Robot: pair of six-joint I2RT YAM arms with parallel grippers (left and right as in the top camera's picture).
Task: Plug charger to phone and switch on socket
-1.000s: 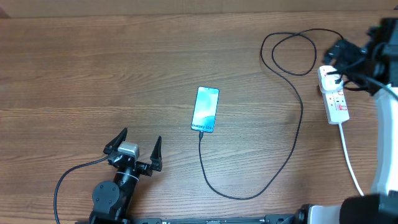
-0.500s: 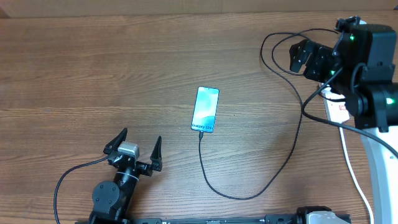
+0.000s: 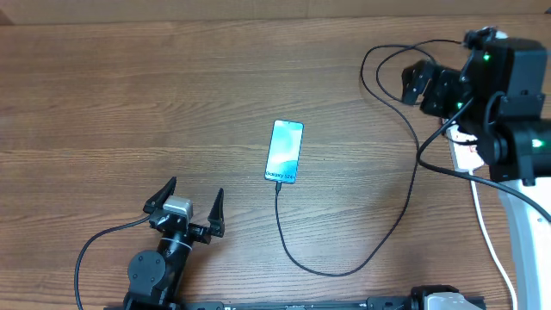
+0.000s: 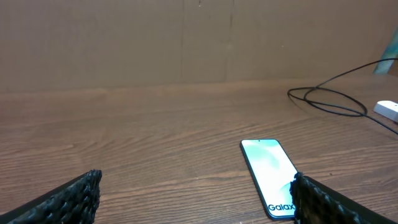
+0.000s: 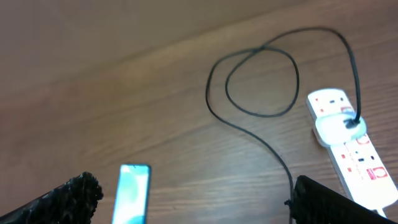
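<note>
Overhead view of a wooden table point(image 3: 129, 86). The Galaxy phone point(image 3: 284, 151) lies flat near the middle, its pale blue screen facing up. The thin black charger cable point(image 3: 278, 207) meets the phone's near edge and appears to be seated there. It sweeps in a wide curve to the right and coils once near the far right corner.

In the right wrist view the cable ends at a pale plug point(image 5: 334, 129) sitting in the white power strip point(image 5: 354, 155), which carries red markings. Whether its switch is on cannot be told.

The right hand point(image 3: 424, 86) hangs above the strip's far end with fingers wide apart, gripping nothing. The right arm covers most of the strip from overhead. The left hand point(image 3: 194, 191) rests at the near left, well apart from the phone, with fingers spread and empty.

Both cable ends look connected, so the step in hand is probably drawing the right hand back from the power strip. That calls for the right hand to move clear without nudging the plug loose.
</note>
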